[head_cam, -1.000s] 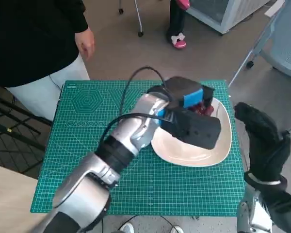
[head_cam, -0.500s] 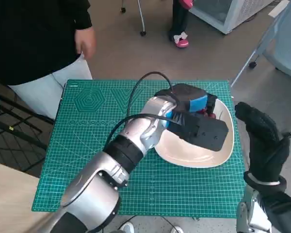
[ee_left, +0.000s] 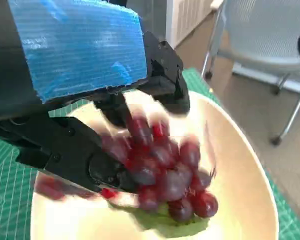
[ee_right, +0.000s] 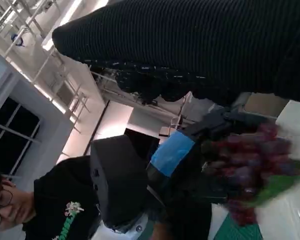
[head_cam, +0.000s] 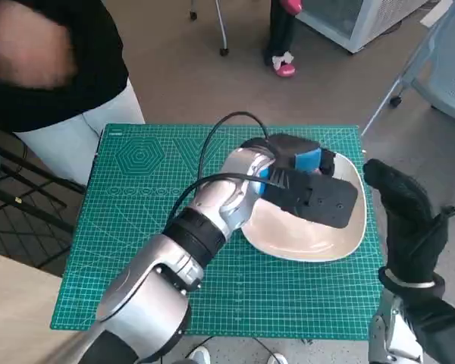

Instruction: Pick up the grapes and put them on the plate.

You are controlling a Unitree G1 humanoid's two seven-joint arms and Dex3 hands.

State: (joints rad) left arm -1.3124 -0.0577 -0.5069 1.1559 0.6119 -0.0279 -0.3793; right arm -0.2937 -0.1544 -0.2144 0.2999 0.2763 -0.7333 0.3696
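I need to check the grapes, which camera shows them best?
The left wrist view: the grapes fill its middle, blurred, over the plate under the left hand. The right wrist view shows them blurred; in the head view the hand hides them.

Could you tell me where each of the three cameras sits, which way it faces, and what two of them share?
Head view: on the robot's head, looking steeply down at the green mat; both forearms and the right hand show.
Left wrist view: behind the left hand, facing the grapes over the plate.
Right wrist view: behind the glove, facing a person.
Both wrist views show grapes and left hand.
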